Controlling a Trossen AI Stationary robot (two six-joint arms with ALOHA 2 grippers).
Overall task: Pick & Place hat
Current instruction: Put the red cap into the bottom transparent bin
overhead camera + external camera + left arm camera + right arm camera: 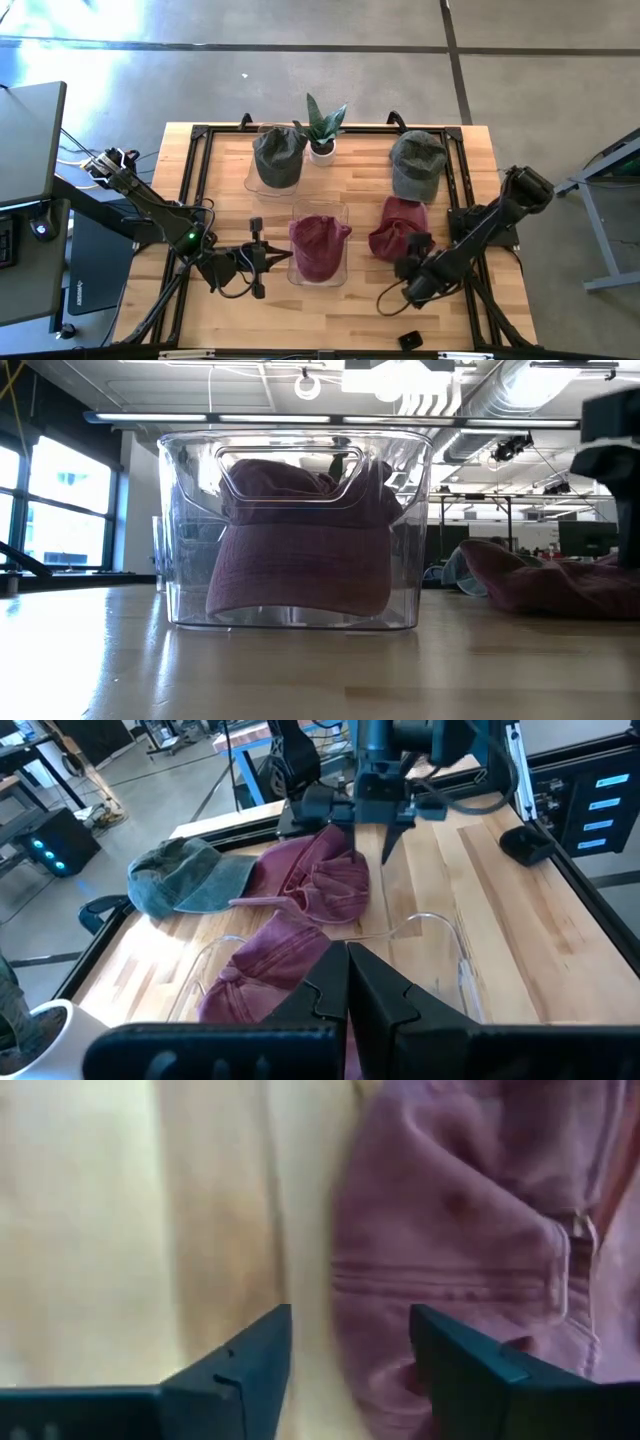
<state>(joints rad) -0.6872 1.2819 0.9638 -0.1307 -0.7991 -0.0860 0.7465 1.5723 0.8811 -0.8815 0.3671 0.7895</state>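
A loose maroon hat point(398, 228) lies on the wooden table at the right, its brim on the wood. My right gripper point(415, 258) stands open over the hat's near edge point(400, 1310), fingers pointing down, one to each side of that edge; the left wrist view shows it point(385, 845) just above the wood. A second maroon hat point(300, 560) rests inside a clear bin point(345, 215) at the table's middle. My left gripper point(272, 258) is shut, raised beside the bin's left wall, holding nothing.
A grey-green hat point(417, 165) lies at the far right. A dark green hat point(278, 155) sits in another clear bin at the far middle, next to a potted plant point(322, 130). A small black object point(410, 340) lies near the front edge.
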